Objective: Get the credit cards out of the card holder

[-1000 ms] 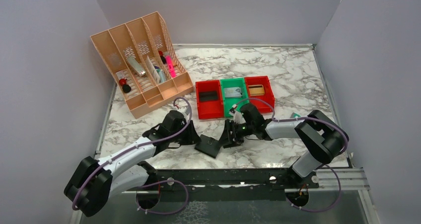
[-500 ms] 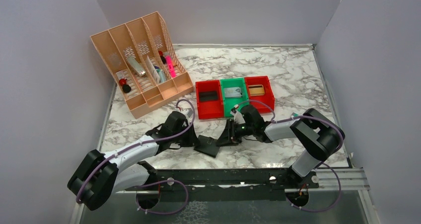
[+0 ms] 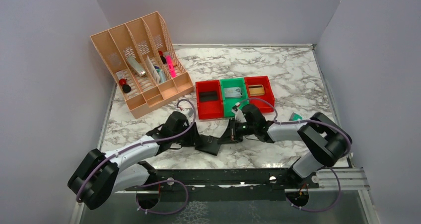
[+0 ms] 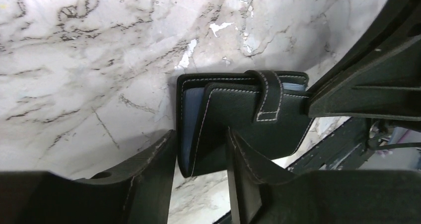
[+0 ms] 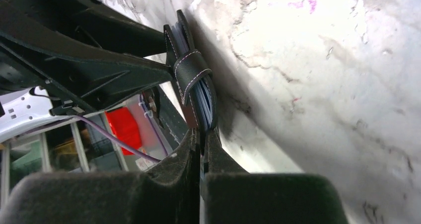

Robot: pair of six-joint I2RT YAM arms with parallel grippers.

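Note:
The black card holder [image 3: 209,145] lies tilted on the marble table [image 3: 298,75] between both arms. In the left wrist view the card holder [image 4: 243,114] shows its tab [image 4: 268,97] and a blue inner panel. My left gripper [image 4: 201,152] straddles its near corner, its fingers open. My right gripper [image 5: 202,130] is shut on the thin grey-blue edges of the credit cards [image 5: 204,105] sticking out of the card holder [image 5: 187,72]. From above, the left gripper [image 3: 196,140] and right gripper [image 3: 228,137] meet at the holder.
Behind the grippers stand a red bin [image 3: 208,99], a green bin [image 3: 233,94] and another red bin [image 3: 258,90]. A peach desk organiser [image 3: 141,65] stands at the back left. A small teal block [image 3: 296,116] lies to the right.
My right gripper has closed from open onto the card edges. The left gripper has shifted slightly right against the holder.

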